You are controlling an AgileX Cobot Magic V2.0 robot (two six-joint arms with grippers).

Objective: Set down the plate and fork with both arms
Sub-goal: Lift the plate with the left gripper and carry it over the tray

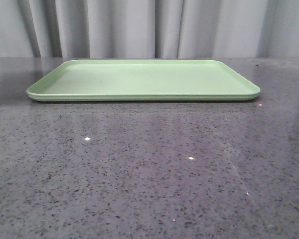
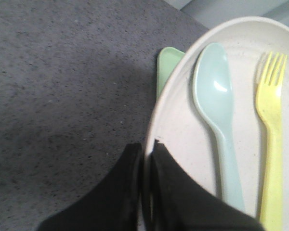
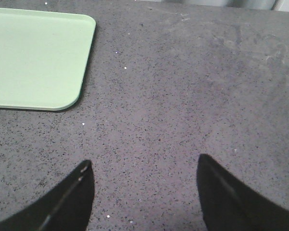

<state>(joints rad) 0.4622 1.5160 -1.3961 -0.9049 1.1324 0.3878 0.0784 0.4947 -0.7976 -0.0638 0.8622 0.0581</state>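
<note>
In the left wrist view my left gripper point(image 2: 145, 150) is shut on the rim of the cream plate point(image 2: 183, 134), one finger outside the rim and one inside. The pale yellow fork point(image 2: 271, 120) lies on the plate, next to a pale blue spoon point(image 2: 216, 106). The plate is held above the grey table. In the right wrist view my right gripper point(image 3: 144, 171) is open and empty over bare table. Neither arm, nor the plate or the fork, shows in the front view.
A large light-green tray point(image 1: 144, 79) lies empty at the back middle of the speckled grey table. Its corner shows in the right wrist view point(image 3: 33, 57), and a green corner also peeks out beyond the plate's rim in the left wrist view point(image 2: 166, 62). A curtain hangs behind.
</note>
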